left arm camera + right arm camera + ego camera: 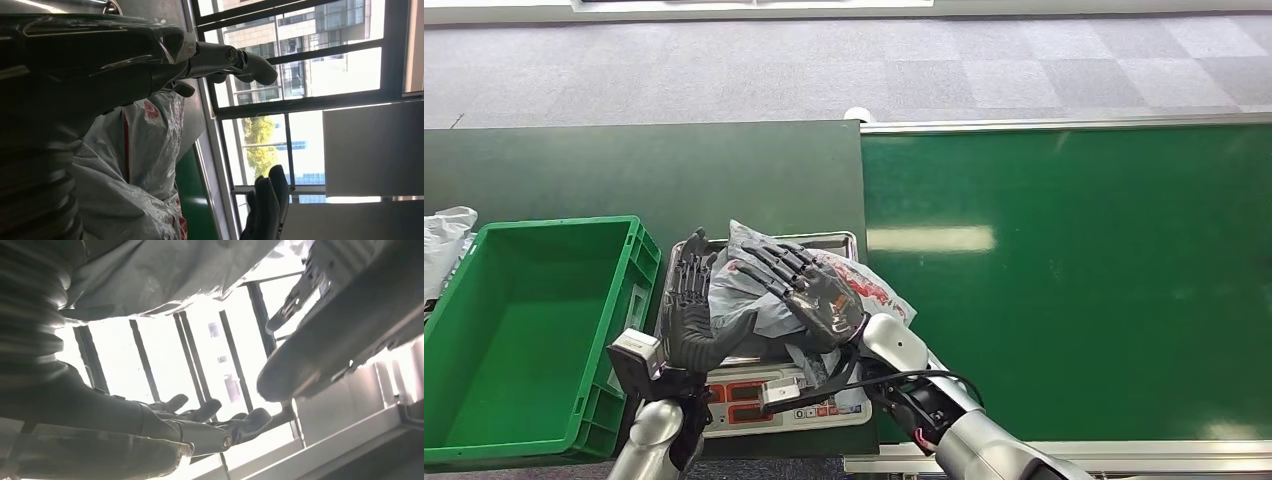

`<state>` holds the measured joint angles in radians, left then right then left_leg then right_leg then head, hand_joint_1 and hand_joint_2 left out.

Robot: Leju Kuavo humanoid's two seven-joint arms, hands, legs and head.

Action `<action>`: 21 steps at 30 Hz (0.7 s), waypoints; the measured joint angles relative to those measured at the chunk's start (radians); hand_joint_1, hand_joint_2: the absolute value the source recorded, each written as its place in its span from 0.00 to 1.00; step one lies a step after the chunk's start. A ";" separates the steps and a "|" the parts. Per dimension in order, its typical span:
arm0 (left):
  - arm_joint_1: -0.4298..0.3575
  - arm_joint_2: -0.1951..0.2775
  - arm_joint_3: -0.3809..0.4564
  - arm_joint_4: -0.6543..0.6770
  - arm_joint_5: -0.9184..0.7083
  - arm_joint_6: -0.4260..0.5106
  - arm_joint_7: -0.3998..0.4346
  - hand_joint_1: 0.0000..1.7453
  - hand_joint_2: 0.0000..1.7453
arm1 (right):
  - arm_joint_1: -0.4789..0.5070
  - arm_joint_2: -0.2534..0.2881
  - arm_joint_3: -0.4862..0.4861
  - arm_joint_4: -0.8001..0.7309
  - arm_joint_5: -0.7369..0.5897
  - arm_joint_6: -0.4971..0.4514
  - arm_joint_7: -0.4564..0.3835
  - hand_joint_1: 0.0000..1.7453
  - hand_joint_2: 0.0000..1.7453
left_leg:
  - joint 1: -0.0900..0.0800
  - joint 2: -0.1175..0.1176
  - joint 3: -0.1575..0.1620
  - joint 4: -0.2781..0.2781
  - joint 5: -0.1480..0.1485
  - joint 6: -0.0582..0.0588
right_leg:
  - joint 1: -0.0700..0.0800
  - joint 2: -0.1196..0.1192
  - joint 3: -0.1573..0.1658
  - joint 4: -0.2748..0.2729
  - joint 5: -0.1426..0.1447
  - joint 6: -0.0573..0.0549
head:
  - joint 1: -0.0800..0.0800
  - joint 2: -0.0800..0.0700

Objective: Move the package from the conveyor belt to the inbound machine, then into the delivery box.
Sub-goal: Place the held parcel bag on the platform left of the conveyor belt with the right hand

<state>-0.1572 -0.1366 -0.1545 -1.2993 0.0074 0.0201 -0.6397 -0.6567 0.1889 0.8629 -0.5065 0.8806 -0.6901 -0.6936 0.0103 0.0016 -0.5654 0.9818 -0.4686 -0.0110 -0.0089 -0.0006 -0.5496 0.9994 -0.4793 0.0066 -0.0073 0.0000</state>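
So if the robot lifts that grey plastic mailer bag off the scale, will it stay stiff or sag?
Probably sag: the grey plastic mailer bag looks crumpled and soft. Its glossy film may slip, so the left hand and right hand pressing opposite sides seems sensible.

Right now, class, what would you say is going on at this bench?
A humanoid robot has both hands on a grey plastic package that sits on the steel tray of a scale-like inbound machine. The left hand presses against the package's left side, and the right hand lies over its top with fingers spread. An open green delivery box stands just left of the machine, and the green conveyor belt runs to the right. The package has not yet gone into the box.
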 joint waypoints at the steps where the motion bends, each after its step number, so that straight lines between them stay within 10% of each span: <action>1: 0.000 0.000 0.001 0.000 0.000 0.001 0.000 0.00 1.00 | 0.005 -0.002 -0.013 -0.015 0.002 -0.001 0.000 0.00 1.00 | 0.000 0.000 0.000 0.000 0.000 0.000 | 0.000 0.000 0.000 0.000 0.000 0.000 | 0.000 0.000; 21: 0.000 -0.002 0.008 0.000 -0.005 0.002 0.000 0.00 1.00 | 0.071 -0.030 -0.100 -0.173 -0.048 -0.002 -0.001 0.00 1.00 | 0.000 0.000 -0.002 0.000 0.000 0.000 | 0.000 0.000 -0.002 0.000 0.000 0.000 | 0.000 0.000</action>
<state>-0.1571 -0.1390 -0.1462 -1.2993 0.0025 0.0217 -0.6398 -0.5860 0.1592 0.7628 -0.6795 0.8329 -0.6916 -0.6943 0.0103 0.0014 -0.5671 0.9819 -0.4686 -0.0110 -0.0089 -0.0006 -0.5515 0.9994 -0.4793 0.0066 -0.0073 0.0000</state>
